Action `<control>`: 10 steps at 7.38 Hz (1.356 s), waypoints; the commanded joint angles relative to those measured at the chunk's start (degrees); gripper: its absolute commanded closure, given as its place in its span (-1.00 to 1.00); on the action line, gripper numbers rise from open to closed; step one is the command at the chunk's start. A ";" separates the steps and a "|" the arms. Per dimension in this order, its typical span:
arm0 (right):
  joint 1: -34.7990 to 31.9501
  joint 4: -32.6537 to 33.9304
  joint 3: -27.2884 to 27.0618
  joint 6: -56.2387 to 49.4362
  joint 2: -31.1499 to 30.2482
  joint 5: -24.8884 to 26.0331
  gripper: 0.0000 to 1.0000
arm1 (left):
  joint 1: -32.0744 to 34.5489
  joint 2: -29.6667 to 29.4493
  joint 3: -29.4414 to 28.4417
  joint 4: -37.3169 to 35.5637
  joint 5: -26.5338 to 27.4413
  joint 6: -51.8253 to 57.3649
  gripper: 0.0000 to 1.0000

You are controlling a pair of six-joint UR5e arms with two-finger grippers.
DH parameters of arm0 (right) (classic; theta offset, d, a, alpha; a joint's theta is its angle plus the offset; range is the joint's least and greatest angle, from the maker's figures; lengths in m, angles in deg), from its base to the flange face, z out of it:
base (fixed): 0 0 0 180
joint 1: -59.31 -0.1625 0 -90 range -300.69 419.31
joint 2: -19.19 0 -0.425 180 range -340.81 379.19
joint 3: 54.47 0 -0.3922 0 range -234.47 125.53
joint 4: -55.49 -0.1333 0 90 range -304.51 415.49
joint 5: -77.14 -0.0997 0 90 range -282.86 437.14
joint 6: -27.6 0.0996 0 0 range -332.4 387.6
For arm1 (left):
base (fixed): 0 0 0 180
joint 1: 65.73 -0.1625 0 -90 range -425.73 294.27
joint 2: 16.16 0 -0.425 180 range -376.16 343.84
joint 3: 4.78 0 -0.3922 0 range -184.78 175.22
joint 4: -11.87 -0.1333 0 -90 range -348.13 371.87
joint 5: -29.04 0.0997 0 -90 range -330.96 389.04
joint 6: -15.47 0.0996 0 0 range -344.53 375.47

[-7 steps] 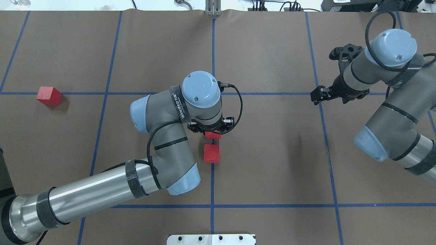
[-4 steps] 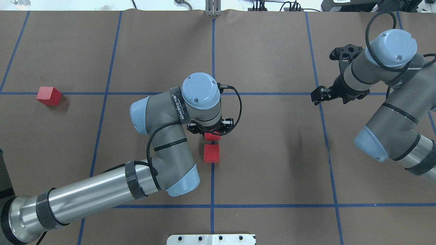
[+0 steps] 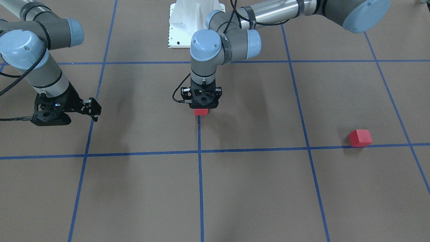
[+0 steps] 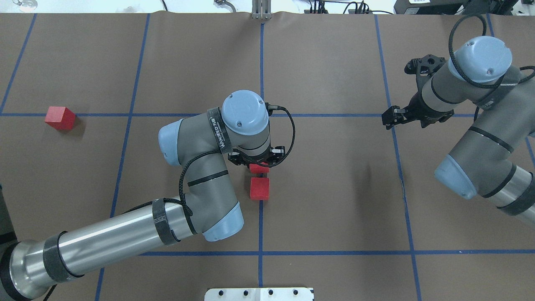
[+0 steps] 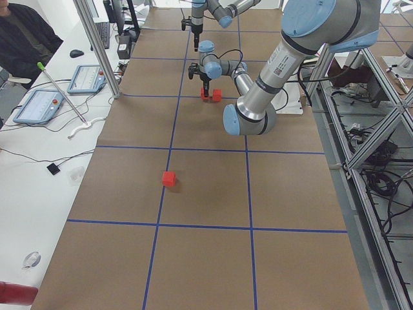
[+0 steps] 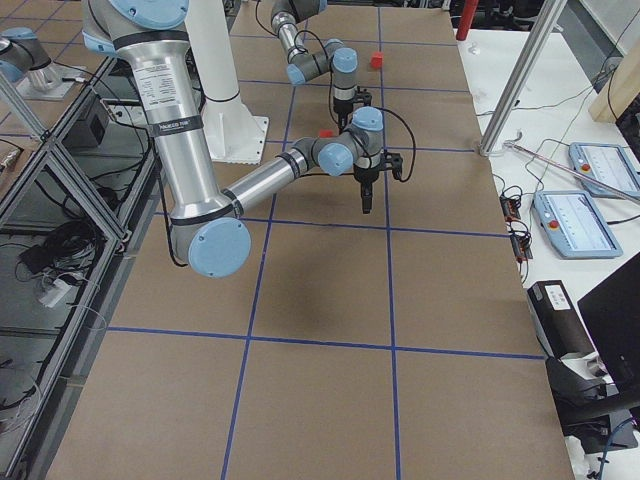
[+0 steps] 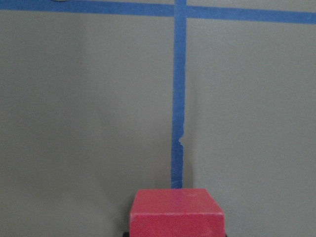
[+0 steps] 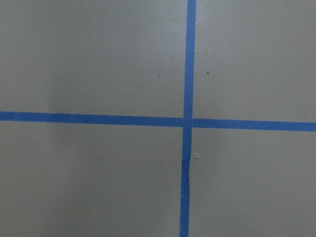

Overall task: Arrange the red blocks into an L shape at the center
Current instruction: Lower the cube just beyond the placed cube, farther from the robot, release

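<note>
Left pincer point(image 3: 201, 108) points down, clamping a red block point(image 3: 201, 112); right pincer point(image 3: 95, 112) angled.

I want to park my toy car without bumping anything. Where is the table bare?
Bare: the brown squares between the middle blue line and the right arm, and most of the far row. Crowded: the middle, where the left fingers hold one red block beside a second red block.

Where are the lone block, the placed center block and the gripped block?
lone block point(image 4: 59, 116): overhead view, its top face.
placed center block point(image 4: 259, 188): overhead view, its top face.
gripped block point(image 4: 259, 168): overhead view, its exposed top strip.
</note>
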 commanded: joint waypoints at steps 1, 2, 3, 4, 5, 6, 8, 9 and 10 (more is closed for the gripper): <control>0.00 0.00 0.00 0.00 -0.01 0.02 -1.00 | -0.61 0.07 0.09 0.00 0.00 -1.07 1.00; 0.00 0.00 0.09 0.00 -0.27 0.02 -1.00 | -1.05 0.07 0.00 0.00 0.00 -1.17 1.00; 0.00 0.00 0.09 0.00 -0.36 0.02 -1.00 | -1.06 0.07 0.09 0.00 0.08 -1.17 1.00; 0.00 0.00 0.00 0.00 -0.36 0.02 -1.00 | -1.06 0.07 0.09 0.00 0.09 -1.17 1.00; 0.00 0.00 0.00 0.00 -0.36 0.02 -1.00 | -1.06 0.07 0.09 0.00 0.00 -1.17 1.00; 0.00 0.00 0.00 0.00 -0.36 0.02 -1.00 | -1.06 0.07 0.18 0.00 0.08 -1.17 1.00; 0.00 0.00 0.00 0.00 -0.36 0.02 -1.00 | -1.14 0.16 0.61 0.00 0.09 -1.08 1.00; 0.00 0.00 0.00 0.00 -0.36 0.02 -1.00 | -1.14 0.24 0.62 0.00 0.09 -1.17 1.00; 0.00 0.00 0.00 0.00 -0.36 0.02 -1.00 | -1.14 0.59 0.70 0.00 0.09 -1.17 1.00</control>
